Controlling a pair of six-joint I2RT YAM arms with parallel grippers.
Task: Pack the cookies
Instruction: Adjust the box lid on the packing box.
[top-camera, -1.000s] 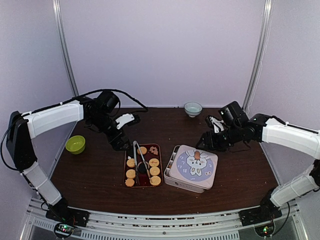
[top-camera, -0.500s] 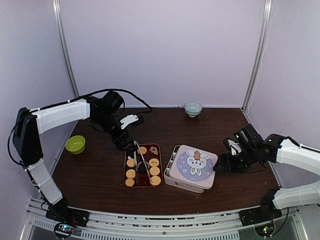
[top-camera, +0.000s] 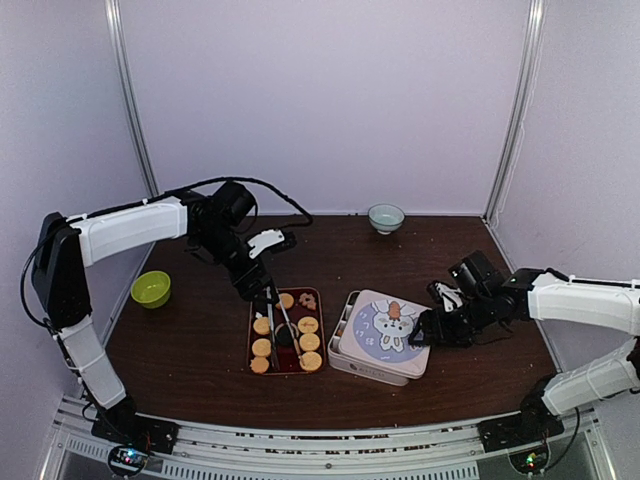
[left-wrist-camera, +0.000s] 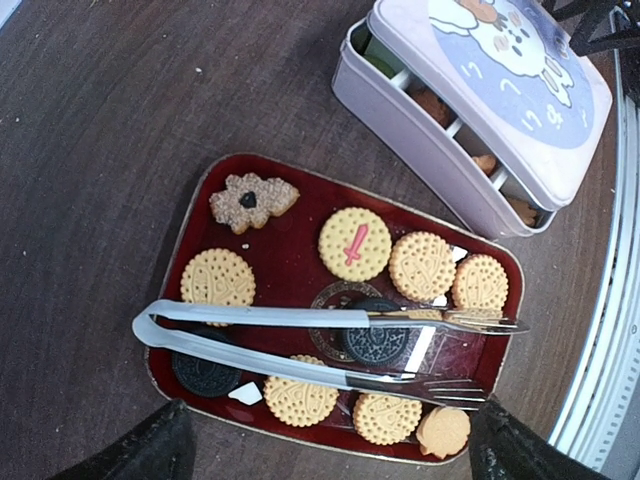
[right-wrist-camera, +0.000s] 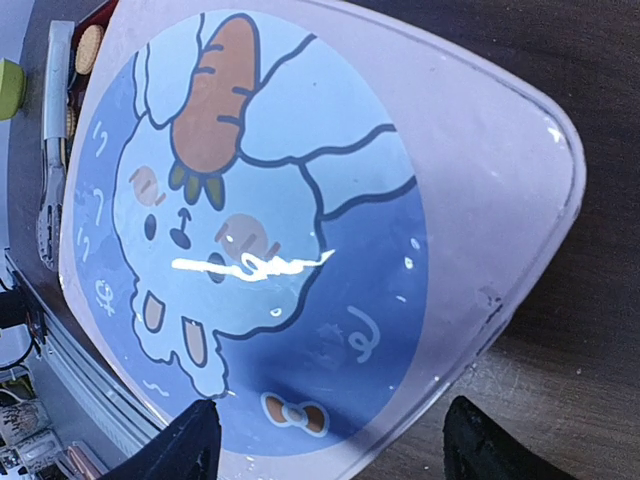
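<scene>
Ten or so cookies (left-wrist-camera: 355, 243) sit on a dark red tray (left-wrist-camera: 290, 250) in the middle of the brown table (top-camera: 200, 350). Most are round golden ones, plus two dark ones and a flower-shaped one with a dark centre off in one corner. Metal tongs (left-wrist-camera: 260, 316) lie flat right across them, bend end at the far side of the tray, forked tips toward the near side.

A few more cookies are inside the tin (left-wrist-camera: 420, 140) just beside the tray on its right. The lid (right-wrist-camera: 300, 200), the one with the bunny and carrot, sits shifted sideways. That leaves a strip of compartments showing, with brownish bits and something green in there.

The left gripper (top-camera: 262, 291) hangs over the far end of the tray near the bend of the tongs. Its fingers (left-wrist-camera: 160, 445) are spread wide with nothing held between them.

The right gripper (top-camera: 428, 328) is down low at the right edge of the tin. Its fingers (right-wrist-camera: 190, 445) are apart, with the lid's rim running between them. Honestly can't tell if either one is touching it.

There's also a green bowl (top-camera: 151, 288) at the left edge of the table and a pale bowl (top-camera: 386, 216) at the back, both well apart from the rest.
</scene>
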